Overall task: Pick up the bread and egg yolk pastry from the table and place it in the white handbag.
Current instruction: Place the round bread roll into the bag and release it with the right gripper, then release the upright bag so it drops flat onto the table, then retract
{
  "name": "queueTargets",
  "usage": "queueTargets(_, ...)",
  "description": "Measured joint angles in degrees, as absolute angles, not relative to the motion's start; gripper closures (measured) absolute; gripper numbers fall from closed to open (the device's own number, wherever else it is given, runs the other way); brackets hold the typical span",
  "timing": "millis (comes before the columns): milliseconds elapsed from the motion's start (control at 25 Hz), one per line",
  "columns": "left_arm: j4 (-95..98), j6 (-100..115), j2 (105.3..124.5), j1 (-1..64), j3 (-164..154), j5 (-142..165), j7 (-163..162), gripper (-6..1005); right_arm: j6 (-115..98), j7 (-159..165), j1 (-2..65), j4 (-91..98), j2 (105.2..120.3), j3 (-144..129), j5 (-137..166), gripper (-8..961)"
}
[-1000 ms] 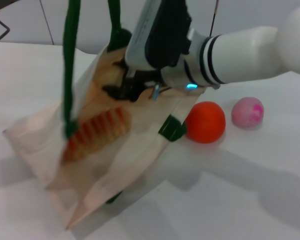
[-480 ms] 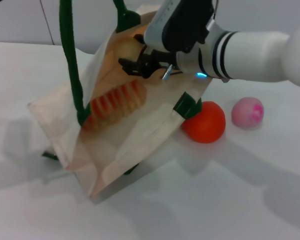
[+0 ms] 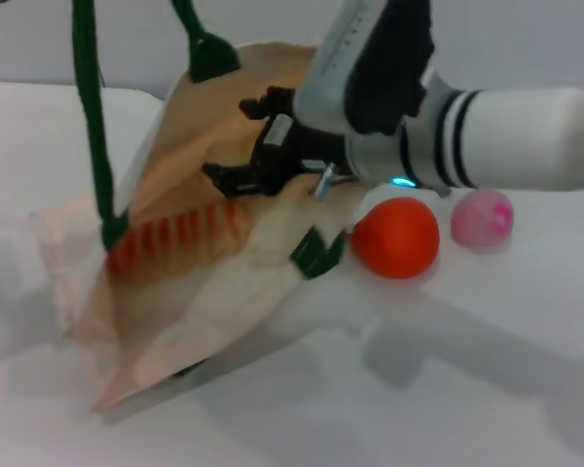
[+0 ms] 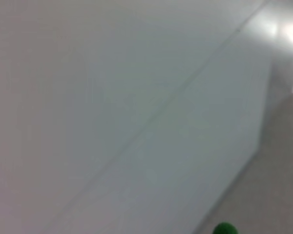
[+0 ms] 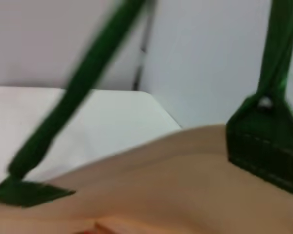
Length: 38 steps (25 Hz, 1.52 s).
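Spread apart with the egg yolk pastry still between them, the jaws of the right gripper (image 3: 245, 156) are hanging inside the mouth of the white handbag (image 3: 209, 292), just above the bread (image 3: 175, 241). The bread is lying in the bag, its orange and cream ridges showing through or past the thin cloth on the side nearer the head camera. The egg yolk pastry is partly showing between the jaws, the rest of it hidden by the gripper. The green rope handles (image 3: 88, 117) are running taut upward out of the frame, so something above is holding the bag open; the left gripper itself is not appearing in any view, and its wrist camera is showing only a pale wall. An orange fruit (image 3: 396, 236) and a pink ball (image 3: 482, 216) are sitting on the table (image 3: 487, 370) beside the bag, the fruit almost touching the bag's green tab (image 3: 316, 255).

The bag is looking soft and light, sagging and creasing freely, so it is best taken by the stiffer rope handles. The loaf seems a light, rigid toy, its ridges giving fingers purchase across the middle.
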<state>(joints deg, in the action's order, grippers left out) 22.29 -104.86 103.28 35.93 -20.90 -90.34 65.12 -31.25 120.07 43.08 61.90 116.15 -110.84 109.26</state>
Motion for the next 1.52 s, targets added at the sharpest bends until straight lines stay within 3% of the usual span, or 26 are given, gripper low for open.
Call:
queueTargets(80, 22.27, -102.35, 103.26, 35.38, -20.88, -90.32, 65.56, 761, -34.88, 119.15, 39.5, 66.03, 116.12, -108.79, 109.24, 75)
queueTargets(360, 22.23, -94.01, 103.34, 33.66, -20.83, -90.33, 67.45, 751, -45.12, 115.05, 27.6, 78.1, 116.15, -99.31, 109.07, 77)
queueTargets(600, 22.23, -89.18, 103.62, 33.3, -20.82, -90.35, 69.52, 744, -52.67, 105.27, 21.96, 78.52, 116.17, -88.62, 96.59, 79)
queueTargets(1000, 19.17, -82.64, 105.05, 34.62, -21.48, -89.76, 79.22, 730, -82.21, 72.4, 23.51, 48.58, 116.19, -64.92, 62.06, 81)
queueTargets(1080, 18.28, -77.86, 107.46, 34.79, -20.78, -90.25, 87.68, 728, -87.47, 66.28, 25.21, 40.98, 116.14, -59.81, 60.04, 82)
queueTargets(1320, 17.88, -66.41, 112.39, 34.84, -19.02, -92.55, 105.32, 720, -89.71, 53.62, 27.64, 27.68, 116.34, -48.89, 59.54, 79)
queueTargets(1520, 16.18, -66.67, 115.85, 34.08, -16.87, -97.93, 123.92, 515, -89.69, 39.51, 29.19, 16.29, 116.37, -39.94, 56.27, 78)
